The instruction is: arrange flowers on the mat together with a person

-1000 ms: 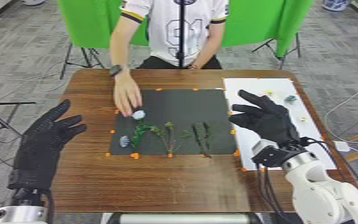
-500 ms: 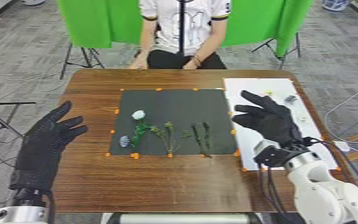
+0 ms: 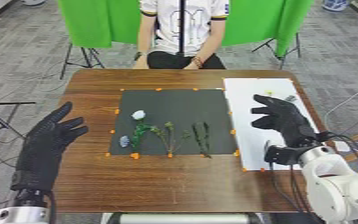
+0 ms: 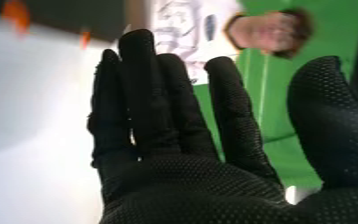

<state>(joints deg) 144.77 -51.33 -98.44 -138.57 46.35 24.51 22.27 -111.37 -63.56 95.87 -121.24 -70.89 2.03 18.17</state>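
Arranging: Partly Complete

Left hand [image 3: 49,137] and right hand [image 3: 291,122]: fingers extended, released. Mat [image 3: 189,107]: blue bloom [image 3: 125,141] and stems [image 3: 201,140] laid, white bloom [image 3: 138,114] beyond. Remaining, by judgement: yellow bloom [image 3: 269,92] on sheet [image 3: 243,95].

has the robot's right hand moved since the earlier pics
Yes. In the head view, the right hand has shifted toward the robot's right, farther from the right edge of the dark mat.

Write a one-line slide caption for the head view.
Open right hand over the white sheet, flowers lying on the dark mat.
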